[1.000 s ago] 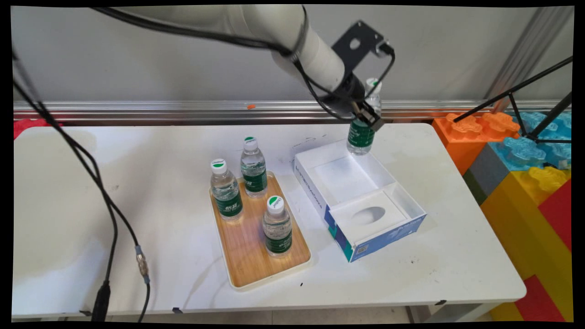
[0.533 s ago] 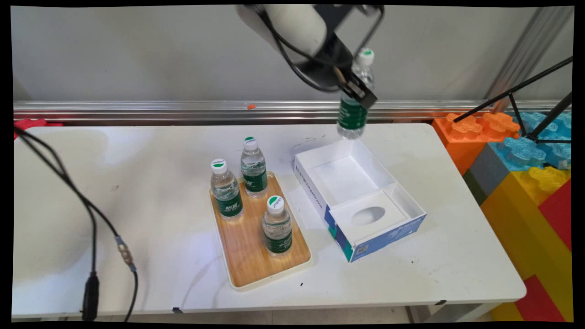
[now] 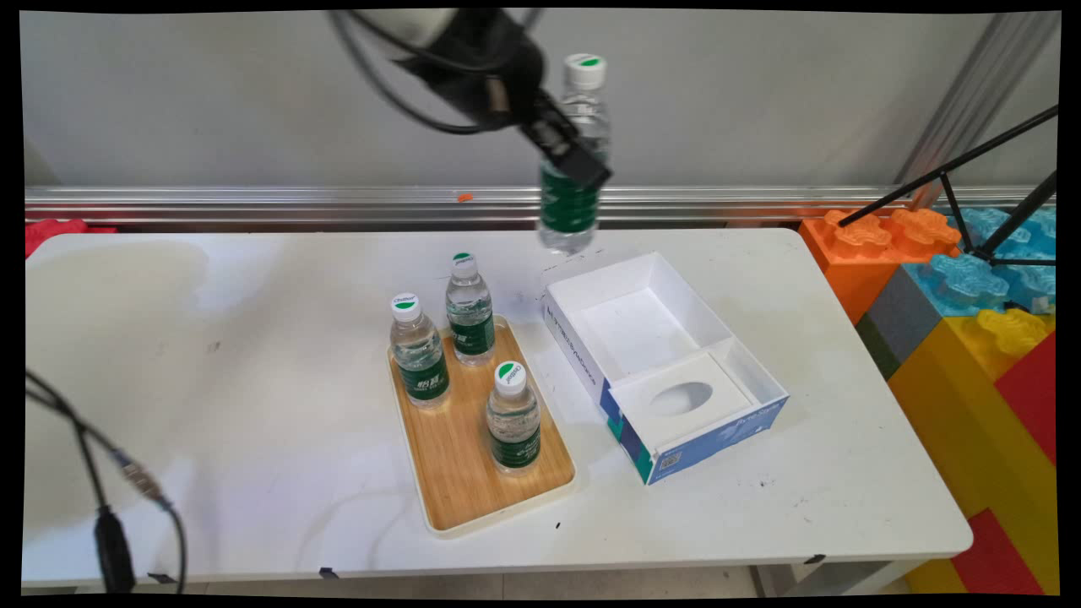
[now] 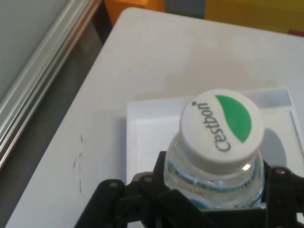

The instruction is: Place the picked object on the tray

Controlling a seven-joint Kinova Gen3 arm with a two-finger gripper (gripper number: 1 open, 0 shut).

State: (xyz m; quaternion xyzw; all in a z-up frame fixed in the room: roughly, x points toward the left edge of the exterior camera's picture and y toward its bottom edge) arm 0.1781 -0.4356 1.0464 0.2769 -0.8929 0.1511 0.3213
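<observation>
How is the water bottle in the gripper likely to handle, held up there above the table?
The held bottle looks full, so probably heavy for its size. The gripper clamps its smooth clear body near the green label, so it might slip or swing. Set down, it could tip easily, being tall and narrow like the three bottles on the wooden tray.

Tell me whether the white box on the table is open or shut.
Open. The box has no lid on it; its white inside shows, with a bare compartment and an insert with an oval hole. No bottle is inside.
</observation>
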